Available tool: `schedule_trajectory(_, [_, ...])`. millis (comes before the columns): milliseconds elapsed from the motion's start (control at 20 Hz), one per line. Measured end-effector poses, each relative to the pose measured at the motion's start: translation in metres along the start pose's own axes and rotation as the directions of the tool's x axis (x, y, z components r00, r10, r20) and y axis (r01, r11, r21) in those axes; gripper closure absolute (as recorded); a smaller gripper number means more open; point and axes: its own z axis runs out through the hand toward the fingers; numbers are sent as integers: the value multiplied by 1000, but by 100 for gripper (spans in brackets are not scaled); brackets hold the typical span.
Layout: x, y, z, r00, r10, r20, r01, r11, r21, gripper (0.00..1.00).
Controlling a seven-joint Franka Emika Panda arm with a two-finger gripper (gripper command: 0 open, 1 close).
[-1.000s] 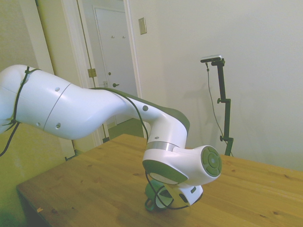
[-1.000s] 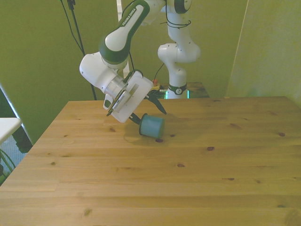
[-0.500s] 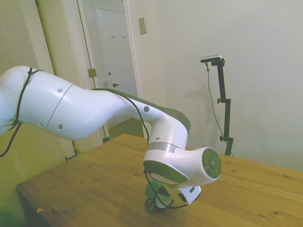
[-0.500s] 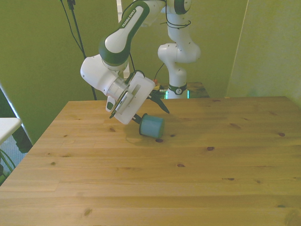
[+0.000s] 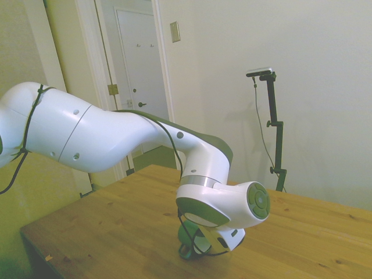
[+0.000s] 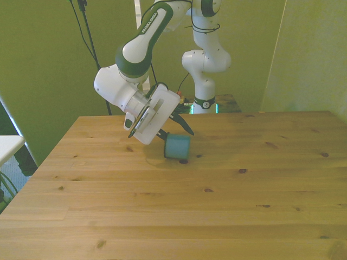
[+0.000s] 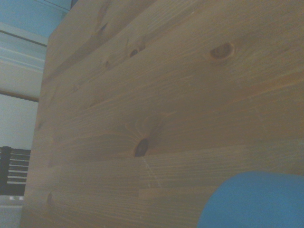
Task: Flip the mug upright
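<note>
The mug (image 6: 177, 147) is at the far side of the bench (image 6: 179, 211), toward the front view's left of centre, tilted over with its teal side facing the camera and its closed base pointing right. The white arm (image 6: 142, 40) leans down over it, wrist angled steeply, and the jaws (image 6: 172, 131) sit right at the mug's upper end; 2 dark fingers show beside it. Whether the jaws are clamped on the rim, I cannot tell from here. Side view: only a sliver of green mug (image 5: 187, 244) peeks out beneath the wrist, low against the wood. Wrist view: knotty planks and a blurred blue curve of the mug (image 7: 256, 202) close in.
</note>
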Motion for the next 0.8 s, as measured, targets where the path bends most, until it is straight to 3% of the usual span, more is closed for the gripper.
schedule_trajectory(800, [3, -6, 0, 1000, -13, -19, 13, 1000, -6, 100])
